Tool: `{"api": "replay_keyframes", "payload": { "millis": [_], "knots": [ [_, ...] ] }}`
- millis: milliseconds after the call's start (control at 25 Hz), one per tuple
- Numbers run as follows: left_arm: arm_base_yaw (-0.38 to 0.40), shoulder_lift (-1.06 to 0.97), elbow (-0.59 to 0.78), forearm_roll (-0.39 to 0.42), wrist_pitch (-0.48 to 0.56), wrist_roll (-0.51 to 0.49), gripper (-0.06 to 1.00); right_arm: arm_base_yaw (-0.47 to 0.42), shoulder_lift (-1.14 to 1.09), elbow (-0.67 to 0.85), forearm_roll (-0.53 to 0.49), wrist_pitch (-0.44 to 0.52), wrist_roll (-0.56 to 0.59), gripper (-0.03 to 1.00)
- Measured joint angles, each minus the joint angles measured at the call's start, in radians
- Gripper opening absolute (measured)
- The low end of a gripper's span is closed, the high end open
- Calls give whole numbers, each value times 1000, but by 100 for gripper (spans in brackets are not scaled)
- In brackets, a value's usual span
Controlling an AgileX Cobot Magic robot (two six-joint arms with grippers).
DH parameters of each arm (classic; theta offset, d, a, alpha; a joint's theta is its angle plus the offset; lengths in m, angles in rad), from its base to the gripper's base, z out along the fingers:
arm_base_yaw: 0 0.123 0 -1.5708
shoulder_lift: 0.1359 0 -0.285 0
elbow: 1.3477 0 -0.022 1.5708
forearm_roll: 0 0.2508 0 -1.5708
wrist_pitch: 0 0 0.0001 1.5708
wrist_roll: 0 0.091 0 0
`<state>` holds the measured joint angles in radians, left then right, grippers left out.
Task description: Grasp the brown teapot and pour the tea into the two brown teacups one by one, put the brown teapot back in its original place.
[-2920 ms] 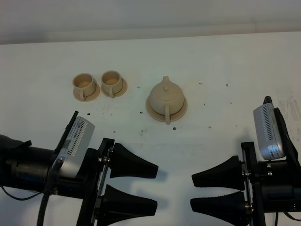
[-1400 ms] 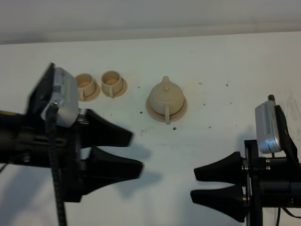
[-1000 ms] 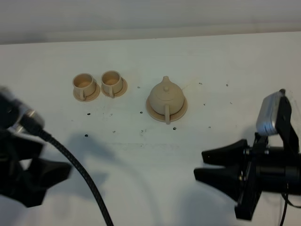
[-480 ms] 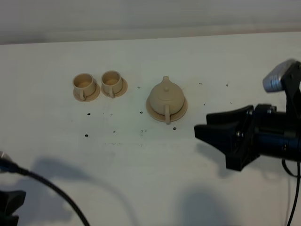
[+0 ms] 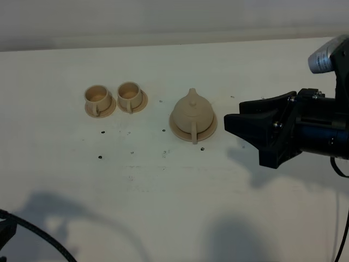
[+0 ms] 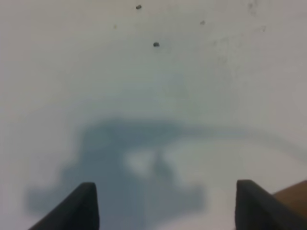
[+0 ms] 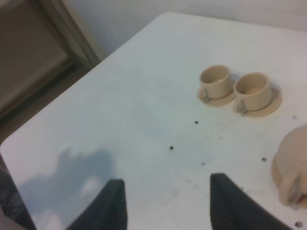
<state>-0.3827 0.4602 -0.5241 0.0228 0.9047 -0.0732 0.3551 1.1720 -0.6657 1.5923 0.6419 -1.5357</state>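
Near the brown teapot [image 5: 192, 112] the right end effector [image 7: 165, 178] gapes wide — left end effector [image 6: 165, 184] likewise, only tips showing.

I see the teapot [image 5: 192, 112] sitting on its wide saucer [image 5: 211, 126] near the middle of the white table [image 5: 163, 207], its handle turned to the near edge. To the left of it stand the left teacup [image 5: 97, 96] and the right teacup [image 5: 128, 91], close together. The right gripper [image 5: 234, 113] hangs just beside the teapot on its right side, aimed at it, not touching. A black cable [image 5: 38, 232] crosses the near left corner.
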Motion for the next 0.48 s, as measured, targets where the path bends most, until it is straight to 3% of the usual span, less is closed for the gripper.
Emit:
{"api": "replay_keyframes", "payload": {
  "millis": [200,480],
  "knots": [
    [0,-60,-1,-10,156,-14,59,0,1,-34,-70,-31,87,43],
    [0,-138,16,-40,142,-21,59,0,80,-163,-330,-55,390,43]
  ]
}}
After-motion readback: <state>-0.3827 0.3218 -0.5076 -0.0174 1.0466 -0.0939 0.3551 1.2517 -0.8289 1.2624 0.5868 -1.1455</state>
